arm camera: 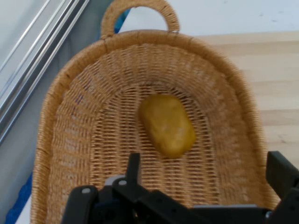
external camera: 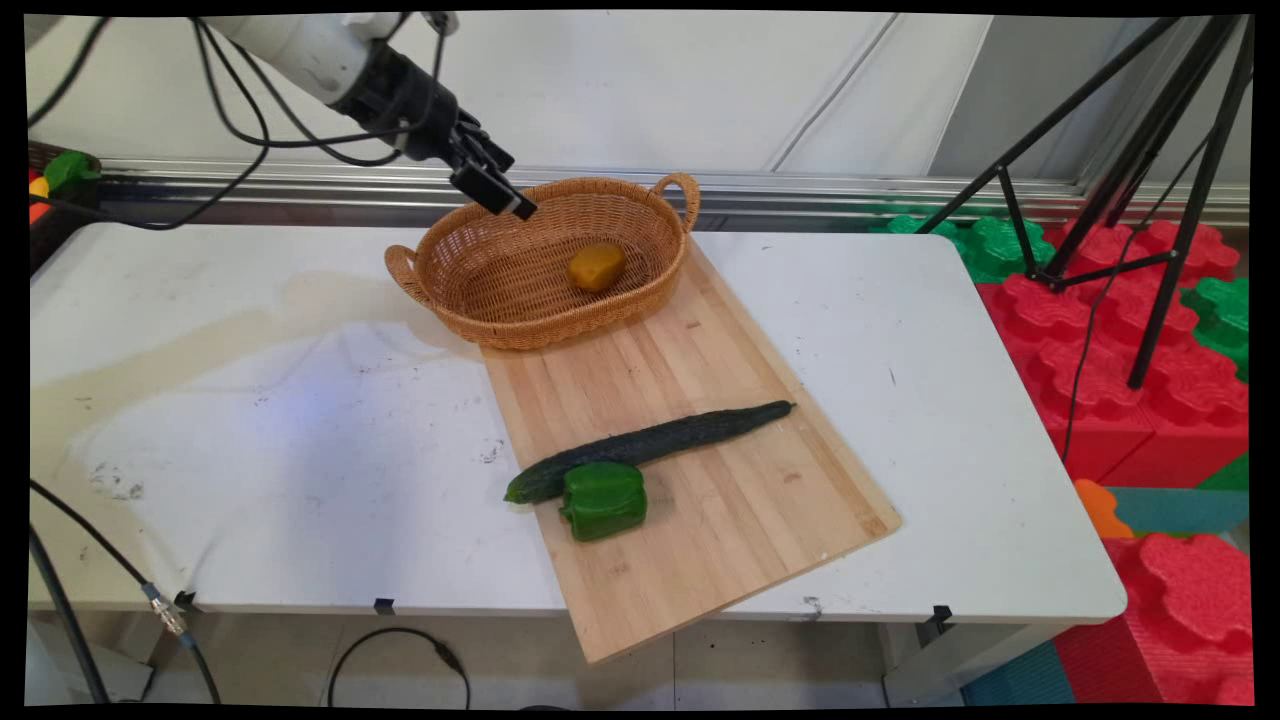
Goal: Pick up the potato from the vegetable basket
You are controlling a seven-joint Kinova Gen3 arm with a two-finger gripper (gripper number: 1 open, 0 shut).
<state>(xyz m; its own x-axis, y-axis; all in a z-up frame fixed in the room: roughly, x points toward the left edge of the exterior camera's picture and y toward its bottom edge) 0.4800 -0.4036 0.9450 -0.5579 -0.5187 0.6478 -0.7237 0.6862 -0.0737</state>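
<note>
Overhead, hand [external camera: 497, 190] spread above basket [external camera: 500, 300], potato [arm camera: 167, 125] inside

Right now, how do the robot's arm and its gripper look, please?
The arm is a round white tube ending in a black wrist. The gripper is black, with jointed metal links and two flat fingers. Thin black cables hang in loops from the arm. No lettering shows.
</note>
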